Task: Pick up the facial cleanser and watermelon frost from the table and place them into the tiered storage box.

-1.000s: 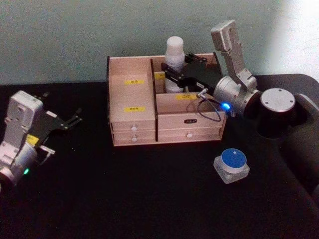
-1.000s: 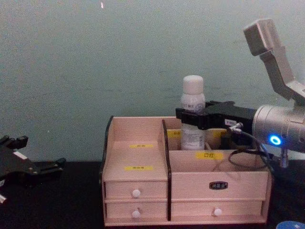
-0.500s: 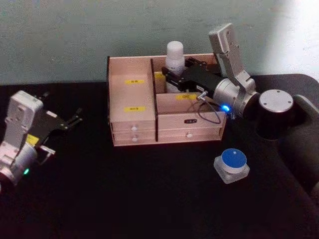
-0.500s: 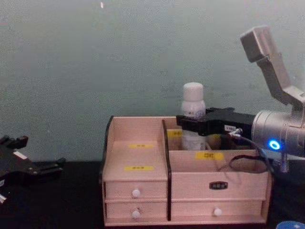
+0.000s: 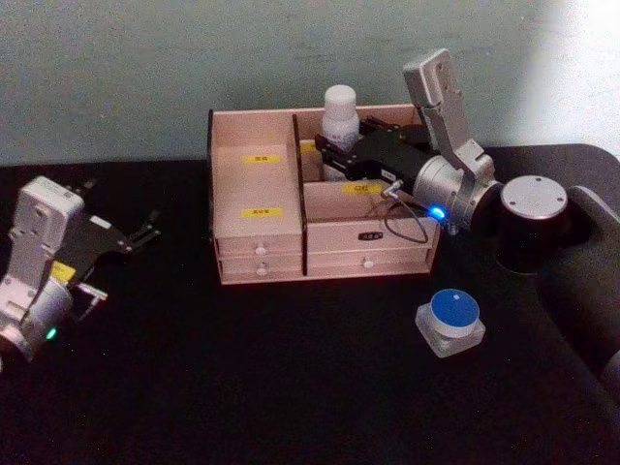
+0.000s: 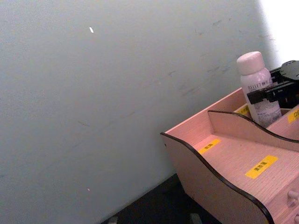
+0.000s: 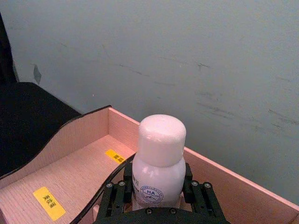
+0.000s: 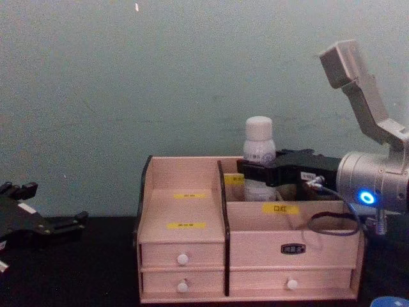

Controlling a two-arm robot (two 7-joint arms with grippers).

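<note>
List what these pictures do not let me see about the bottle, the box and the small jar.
1. White bottle base: hidden by the tiered storage box walls and the right end effector, all views; whether it touches the floor is unclear.
2. Yellow labels: print too small to read, head view.
3. Blue-lidded jar: cut off by the bottom edge, chest view.

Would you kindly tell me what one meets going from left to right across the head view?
Left pincer → stepped left side of the tiered storage box → white bottle gripped by the right pincer → blue-capped jar.
</note>
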